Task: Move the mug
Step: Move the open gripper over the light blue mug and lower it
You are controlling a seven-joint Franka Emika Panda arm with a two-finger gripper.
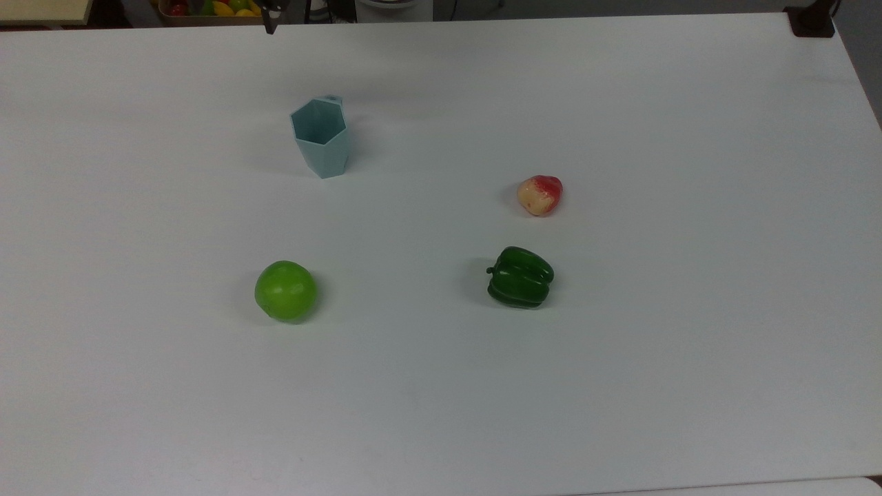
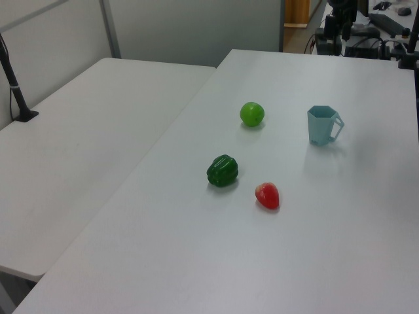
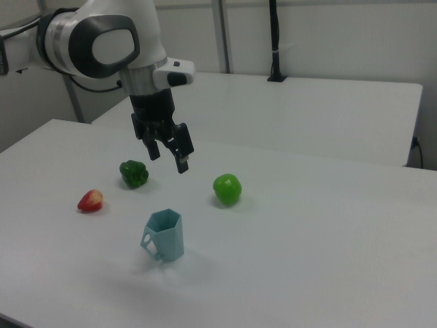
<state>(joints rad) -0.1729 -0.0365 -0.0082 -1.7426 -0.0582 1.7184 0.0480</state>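
1. The mug (image 3: 164, 235) is seen upright on the white table (image 3: 307, 239), below the gripper (image 3: 168, 152) and apart from it.
2. The gripper is held in the air, fingers spread, nothing gripped.
3. A green apple (image 3: 227, 188), green pepper (image 3: 134, 173) and strawberry (image 3: 90, 200) are placed beyond it.

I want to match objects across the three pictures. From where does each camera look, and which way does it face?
Top view: high above one long edge, tilted down at the white table; a dark gripper tip shows at the upper edge.
Left view: raised beside the table, looking diagonally across it; the arm's dark gripper hangs far off at the upper right.
Right view: low, from the opposite side; the white arm and open gripper hang above the table.
All views share the pale teal-blue faceted plastic mug, round green apple, dark green bell pepper and red-and-cream fruit.
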